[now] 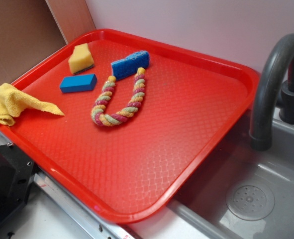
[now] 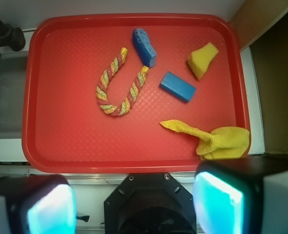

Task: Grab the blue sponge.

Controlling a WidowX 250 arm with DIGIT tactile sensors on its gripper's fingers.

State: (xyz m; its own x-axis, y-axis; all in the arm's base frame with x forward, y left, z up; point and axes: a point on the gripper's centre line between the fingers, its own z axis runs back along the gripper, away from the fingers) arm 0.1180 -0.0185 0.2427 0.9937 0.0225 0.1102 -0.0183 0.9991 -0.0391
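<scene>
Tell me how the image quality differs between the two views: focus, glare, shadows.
Exterior view: soft, even light, slight overall softness, faint shadows beside the blue sponge and the rope toy. Wrist view: the red tray and its contents are fairly sharp, but the claw at the bottom edge is blurred, its pads glowing pale cyan.

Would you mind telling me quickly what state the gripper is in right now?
Gripper: open, holding nothing; its fingers stand wide apart above the near edge of the red tray, well short of the blue sponge.
</scene>
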